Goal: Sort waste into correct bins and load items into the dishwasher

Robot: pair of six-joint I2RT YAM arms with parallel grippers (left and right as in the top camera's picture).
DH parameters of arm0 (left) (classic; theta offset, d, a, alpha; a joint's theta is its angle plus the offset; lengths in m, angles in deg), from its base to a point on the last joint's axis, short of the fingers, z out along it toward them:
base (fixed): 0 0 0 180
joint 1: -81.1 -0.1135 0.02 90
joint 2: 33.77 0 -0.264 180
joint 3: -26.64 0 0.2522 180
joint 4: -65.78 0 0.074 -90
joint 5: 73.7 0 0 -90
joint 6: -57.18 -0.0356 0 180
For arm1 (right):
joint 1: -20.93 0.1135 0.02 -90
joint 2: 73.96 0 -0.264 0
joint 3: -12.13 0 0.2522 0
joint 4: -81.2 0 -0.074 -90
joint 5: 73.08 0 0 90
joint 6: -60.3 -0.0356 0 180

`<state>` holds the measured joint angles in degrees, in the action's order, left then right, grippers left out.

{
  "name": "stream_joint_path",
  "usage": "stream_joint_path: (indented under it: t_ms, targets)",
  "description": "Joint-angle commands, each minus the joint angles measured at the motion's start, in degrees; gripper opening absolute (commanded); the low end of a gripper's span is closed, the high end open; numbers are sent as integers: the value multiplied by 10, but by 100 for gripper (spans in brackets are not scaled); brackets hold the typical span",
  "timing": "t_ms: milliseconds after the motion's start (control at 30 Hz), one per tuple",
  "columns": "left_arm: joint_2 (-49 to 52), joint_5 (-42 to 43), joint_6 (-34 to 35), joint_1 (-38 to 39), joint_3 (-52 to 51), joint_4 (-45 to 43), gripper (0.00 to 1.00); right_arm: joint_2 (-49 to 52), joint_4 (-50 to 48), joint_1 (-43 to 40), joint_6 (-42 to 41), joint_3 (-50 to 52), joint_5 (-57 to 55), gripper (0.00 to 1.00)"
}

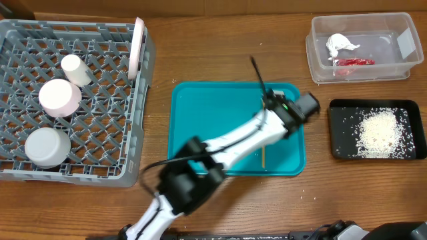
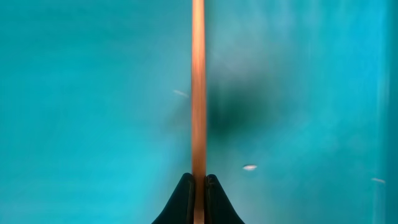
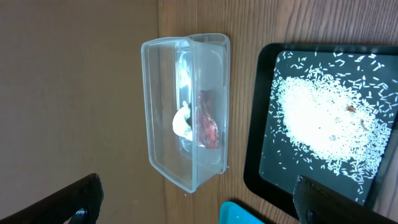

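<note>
My left gripper (image 2: 198, 180) is shut on a thin wooden stick (image 2: 198, 87) and is lifting it off the teal tray (image 1: 213, 113). From overhead the left arm's wrist (image 1: 287, 110) covers the fingertips, and the stick (image 1: 263, 159) shows below the arm. The white tissue (image 1: 341, 44) and red wrapper (image 1: 353, 62) lie in the clear bin (image 1: 320, 70), which the right wrist view also shows (image 3: 152, 112). The grey dishwasher rack (image 1: 100, 120) holds a white cup (image 1: 75, 69), two upturned round dishes (image 1: 60, 97) (image 1: 47, 147) and a pinkish plate (image 1: 139, 47) on edge. My right gripper (image 3: 199, 208) is open and holds nothing.
A black tray (image 1: 340, 130) with a heap of white grains (image 1: 377, 130) sits right of the teal tray, below the bin. A few grains lie on the teal tray (image 2: 249, 167). The right arm (image 1: 340, 230) shows only at the table's front edge.
</note>
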<state>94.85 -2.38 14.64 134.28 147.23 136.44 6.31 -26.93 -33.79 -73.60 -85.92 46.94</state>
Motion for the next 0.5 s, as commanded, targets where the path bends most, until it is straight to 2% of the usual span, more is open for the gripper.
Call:
stream_joint_path:
  t_ms: [0, 100, 233, 367, 467]
  targets:
    - [-152, 17, -79, -54, 7, 31, 4, 2, -1, -1, 3, -2, 0, 99]
    - [-245, 27, -184, -110, 7, 93, 4, 2, -1, -1, 3, -2, 0, 100]
    - [-316, 21, -297, -188, 7, 179, 4, 2, -1, -1, 3, -2, 0, 100]
    - [-346, 16, -422, -277, 7, 248, 4, 2, -1, -1, 3, -2, 0, 100]
    - [-346, 19, -474, -345, 7, 289, 4, 2, -1, -1, 3, -2, 0, 100]
